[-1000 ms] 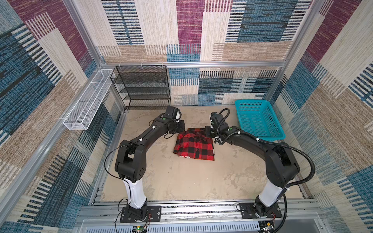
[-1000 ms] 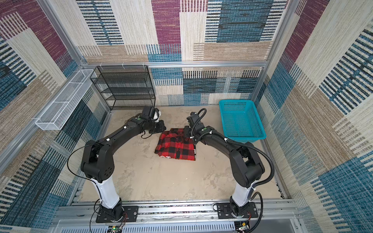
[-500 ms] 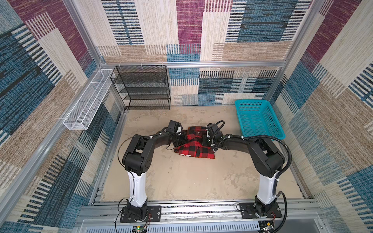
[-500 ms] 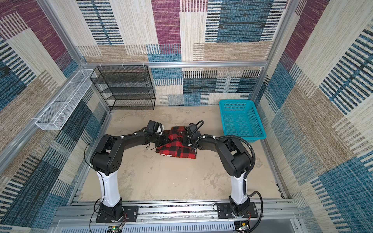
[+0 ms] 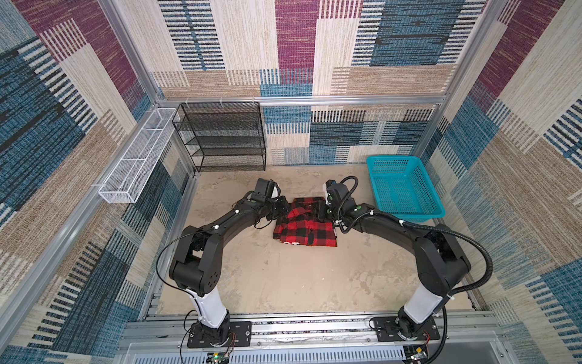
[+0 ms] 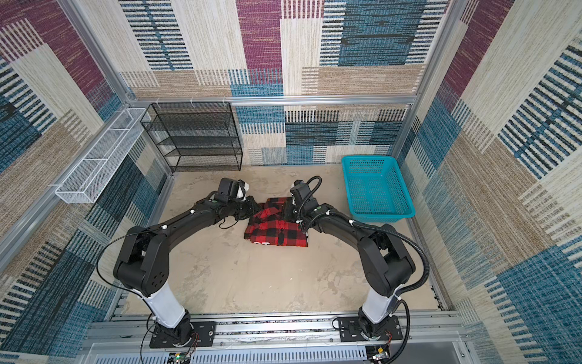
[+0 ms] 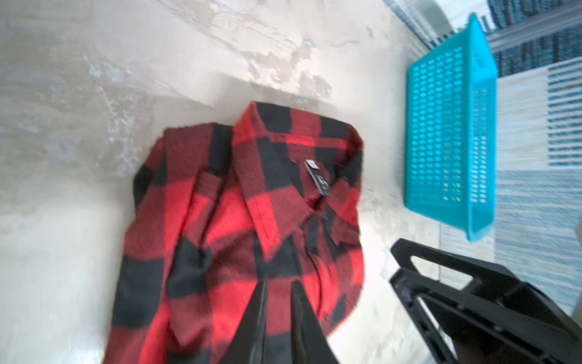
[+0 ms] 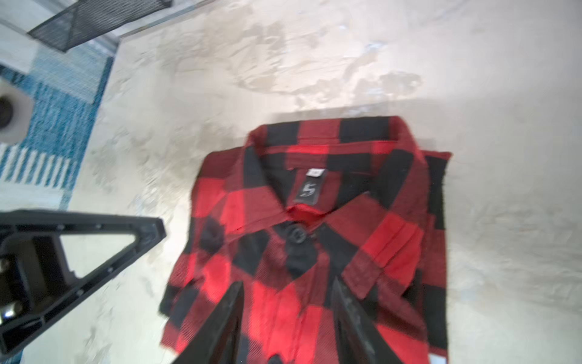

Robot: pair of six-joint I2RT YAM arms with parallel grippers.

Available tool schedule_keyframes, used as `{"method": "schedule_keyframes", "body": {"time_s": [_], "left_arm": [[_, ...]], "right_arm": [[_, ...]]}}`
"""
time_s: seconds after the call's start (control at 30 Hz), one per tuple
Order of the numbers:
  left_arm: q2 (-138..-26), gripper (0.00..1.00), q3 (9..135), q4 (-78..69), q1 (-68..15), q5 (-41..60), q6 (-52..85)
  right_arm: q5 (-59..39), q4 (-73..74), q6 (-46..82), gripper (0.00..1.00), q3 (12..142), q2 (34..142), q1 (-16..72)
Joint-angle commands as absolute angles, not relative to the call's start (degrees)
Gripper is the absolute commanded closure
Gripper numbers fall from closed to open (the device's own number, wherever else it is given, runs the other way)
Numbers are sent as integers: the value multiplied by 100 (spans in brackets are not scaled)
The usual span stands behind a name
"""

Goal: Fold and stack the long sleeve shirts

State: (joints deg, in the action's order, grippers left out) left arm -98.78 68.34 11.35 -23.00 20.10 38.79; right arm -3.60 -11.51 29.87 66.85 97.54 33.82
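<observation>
The folded red-and-black check shirt (image 5: 304, 225) lay collar-up on the sandy tabletop (image 5: 283, 277), about midway across it, with a strip of white lettering (image 5: 291, 243) showing at its near edge. Both arms leaned in over its collar end. The left gripper (image 7: 279, 283) hung over the cloth with its fingers nearly together, and I couldn't tell whether it pinched any fabric. The right gripper (image 8: 287, 283) stood about half open above the placket, holding nothing. A teal basket (image 5: 409, 214) sat off to the right, apart from the shirt.
</observation>
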Motion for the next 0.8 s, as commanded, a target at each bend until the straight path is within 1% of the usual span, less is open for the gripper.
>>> {"method": "schedule_keyframes", "body": {"time_s": [0.0,0.13,0.27,0.4,0.53,0.63,0.73,0.77], "left_arm": [[-9553,83,6438,1257,-2430,2139,4083],[-9285,85,5571,770,-2460,2084,4357],[-9469,87,4891,198,-2458,1978,4508],[-9894,90,4512,-331,-2453,2070,4708],[-9909,90,4399,-385,-2446,2117,4781],[-9547,86,4563,-24,-2442,2003,4682],[-9105,80,5008,722,-2389,1854,4451],[-8968,77,5197,992,-2376,1808,4349]], "right_arm": [[-597,-1196,3033,54,6561,9662,3578],[-811,-666,3265,56,6316,9941,3701],[-919,-180,3430,59,6222,10387,3719],[-912,-154,3546,62,6220,10811,3720],[-853,-269,3516,62,6185,10668,3718],[-685,-583,3379,56,6343,10264,3720],[-493,-902,3291,51,6490,9767,3718],[-367,-1005,3266,49,6504,9580,3718]]}}
